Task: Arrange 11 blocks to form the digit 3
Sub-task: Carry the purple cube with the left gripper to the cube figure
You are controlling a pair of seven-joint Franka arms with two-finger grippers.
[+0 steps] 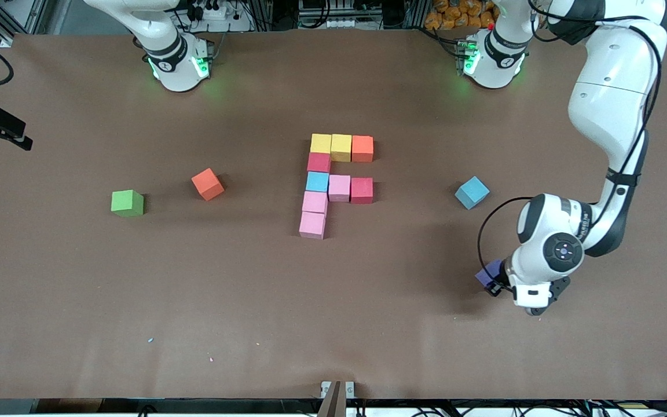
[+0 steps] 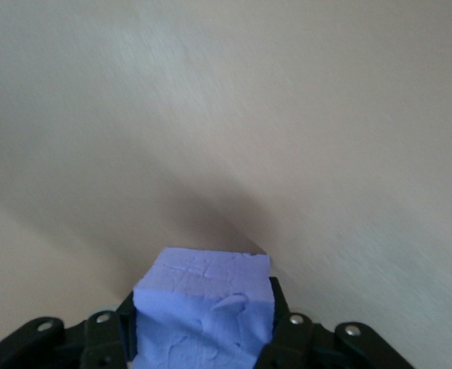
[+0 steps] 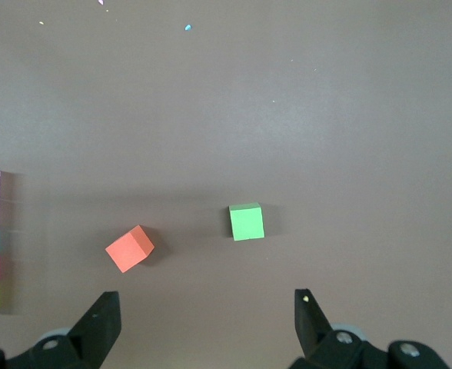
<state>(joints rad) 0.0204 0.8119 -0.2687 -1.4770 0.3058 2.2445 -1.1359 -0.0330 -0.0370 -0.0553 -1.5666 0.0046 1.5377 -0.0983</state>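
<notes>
Left gripper (image 1: 493, 285) clamped on a purple block (image 1: 487, 273), low over the table (image 1: 79, 318) near the left arm's end and toward the front edge. Right gripper (image 3: 207, 323) parked with fingers spread wide, waiting above a loose orange block (image 1: 207, 184) and a green cube (image 1: 127, 203). At the table's centre, nine touching blocks (image 1: 333, 179) forming a column with two bars; one light blue block (image 1: 472, 192) lying apart.

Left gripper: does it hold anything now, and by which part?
The left gripper holds the purple block, its fingers pressing two opposing side faces. The right gripper holds nothing.
</notes>
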